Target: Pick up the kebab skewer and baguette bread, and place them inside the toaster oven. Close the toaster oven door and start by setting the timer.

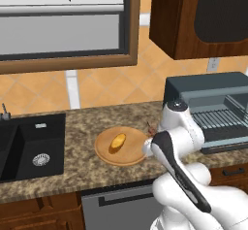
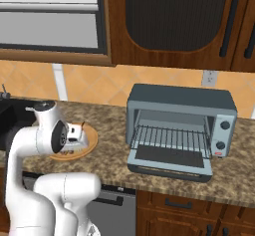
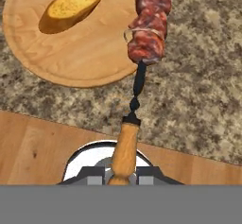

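The kebab skewer (image 3: 150,24) runs up the middle of the hand view, its reddish meat chunks over the right rim of a round wooden plate (image 3: 80,53). My gripper (image 3: 122,173) is shut on the skewer's wooden handle. The baguette bread (image 3: 73,3) lies on that plate, up and left of the meat, and the same loaf (image 1: 117,142) shows just left of my arm. The toaster oven (image 2: 179,98) stands on the counter to the right. Its door (image 2: 169,166) is dropped open and the wire rack (image 2: 172,138) is bare.
A black sink (image 1: 29,151) is set into the granite counter left of the plate. Two knobs (image 2: 225,125) sit on the oven's right side. Dark wooden cabinets (image 2: 174,16) hang above the oven. The counter's front edge runs just below the plate.
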